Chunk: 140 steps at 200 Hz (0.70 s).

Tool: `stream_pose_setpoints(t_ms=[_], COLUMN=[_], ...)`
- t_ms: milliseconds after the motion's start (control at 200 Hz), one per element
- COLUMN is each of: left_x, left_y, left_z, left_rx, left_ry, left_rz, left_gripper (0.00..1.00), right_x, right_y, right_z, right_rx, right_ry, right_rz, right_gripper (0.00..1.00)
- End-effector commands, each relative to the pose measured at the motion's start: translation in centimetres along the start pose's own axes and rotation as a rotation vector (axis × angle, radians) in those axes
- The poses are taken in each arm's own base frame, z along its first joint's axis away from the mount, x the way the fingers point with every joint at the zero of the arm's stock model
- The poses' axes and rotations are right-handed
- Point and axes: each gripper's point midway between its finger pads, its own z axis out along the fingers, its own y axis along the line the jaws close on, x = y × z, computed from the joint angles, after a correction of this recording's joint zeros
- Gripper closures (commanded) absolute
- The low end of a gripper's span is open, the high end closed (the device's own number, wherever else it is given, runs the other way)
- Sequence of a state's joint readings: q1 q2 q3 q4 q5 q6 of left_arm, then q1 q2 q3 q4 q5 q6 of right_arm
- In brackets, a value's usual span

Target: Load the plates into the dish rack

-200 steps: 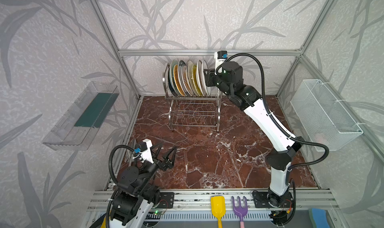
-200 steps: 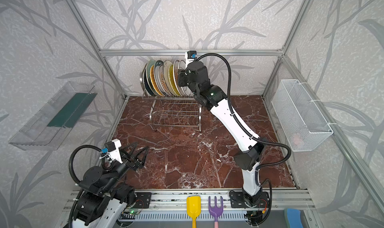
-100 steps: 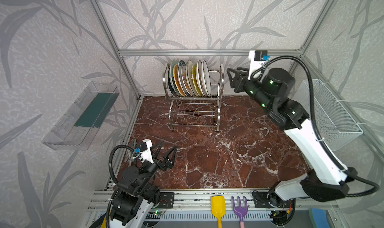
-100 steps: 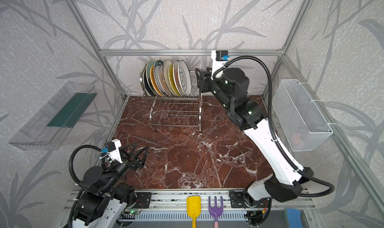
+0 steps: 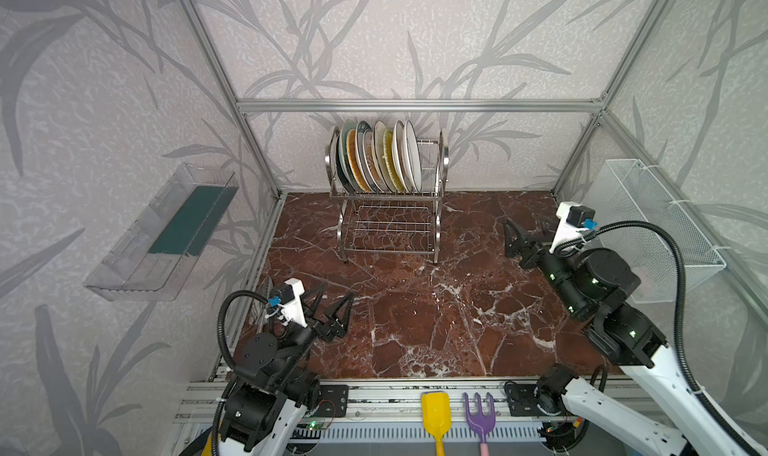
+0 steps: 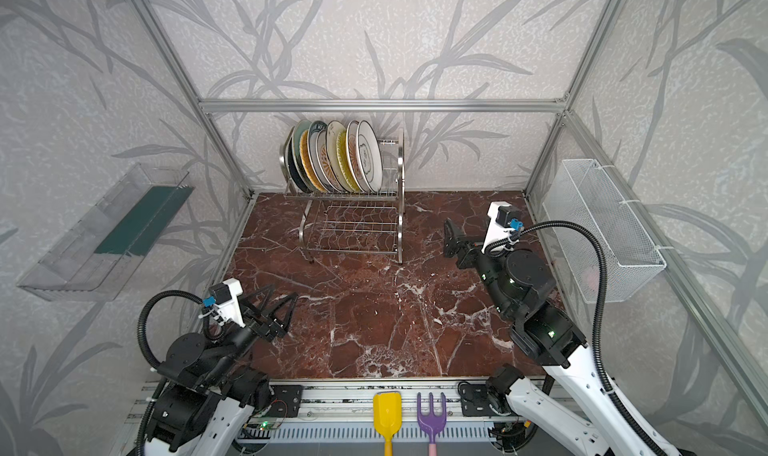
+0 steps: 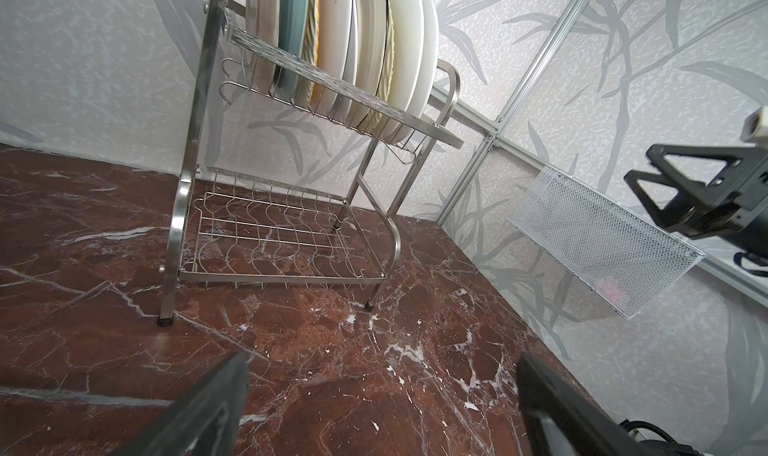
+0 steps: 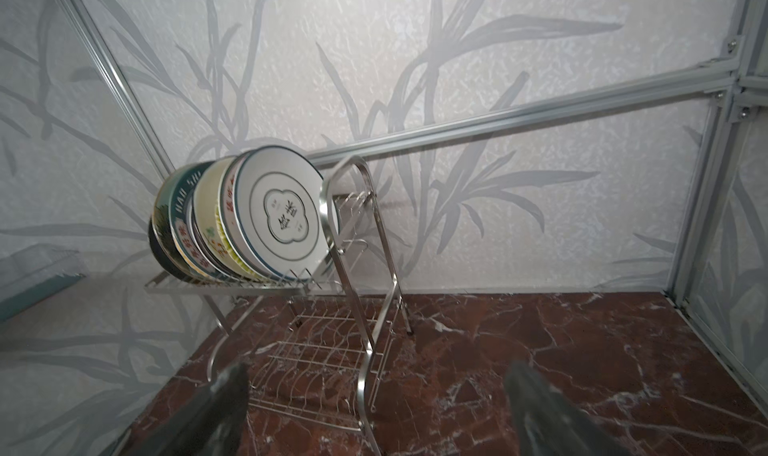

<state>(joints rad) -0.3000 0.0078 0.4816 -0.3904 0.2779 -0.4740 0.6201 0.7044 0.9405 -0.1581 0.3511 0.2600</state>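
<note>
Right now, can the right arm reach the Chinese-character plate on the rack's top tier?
Probably yes. The Chinese-character plate is the end one nearest the right end effector, which is open; only tabletop lies between, though the dish rack's arched frame partly crosses it.

Two-tier stainless steel wire dish rack (image 5: 390, 227), at rear of red-brown marble worktop (image 5: 415, 321); upper tier held row of round ceramic plates (image 5: 380, 157) on edge. Both the left end effector (image 5: 337, 295), front-left, and right end effector (image 5: 525, 230), right side, had jaws spread, well apart from rack.
</note>
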Motion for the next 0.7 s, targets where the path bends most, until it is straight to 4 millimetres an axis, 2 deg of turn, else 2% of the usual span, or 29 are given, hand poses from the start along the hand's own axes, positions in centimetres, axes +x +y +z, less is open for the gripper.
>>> stream_pose_setpoints(t_ms=[0,115,250,365,480,580,695], left_x=[-0.2,-0.1,0.8,1.8,2.2,2.0,1.0], left_y=[0.4,1.5,3.5,7.1,10.7,14.5,17.4], left_z=[0.1,1.1,3.7,5.6,7.2,7.3,7.3], left_rx=[-0.028,-0.079,-0.154,-0.324,-0.493,-0.698,-0.874], left_ry=[-0.006,0.010,0.039,0.046,0.029,-0.014,-0.037], left_rz=[-0.010,-0.046,-0.157,-0.217,-0.188,-0.125,0.028], left_gripper=[0.01,0.01,0.01,0.01,0.01,0.01,0.01], right_x=[2.1,4.7,6.5,8.3,10.1,12.2,15.1], right_y=[-1.4,-2.8,-4.5,-6.0,-7.2,-8.7,-11.1], right_z=[-0.2,-0.5,-0.8,-0.3,0.7,2.2,3.4], right_rx=[0.038,0.074,0.141,0.215,0.256,0.293,0.353], right_ry=[-0.015,-0.008,0.015,0.070,0.100,0.110,0.135], right_rz=[-0.029,-0.077,-0.101,-0.123,-0.129,-0.137,-0.187], right_gripper=[0.00,0.01,0.01,0.01,0.01,0.00,0.00])
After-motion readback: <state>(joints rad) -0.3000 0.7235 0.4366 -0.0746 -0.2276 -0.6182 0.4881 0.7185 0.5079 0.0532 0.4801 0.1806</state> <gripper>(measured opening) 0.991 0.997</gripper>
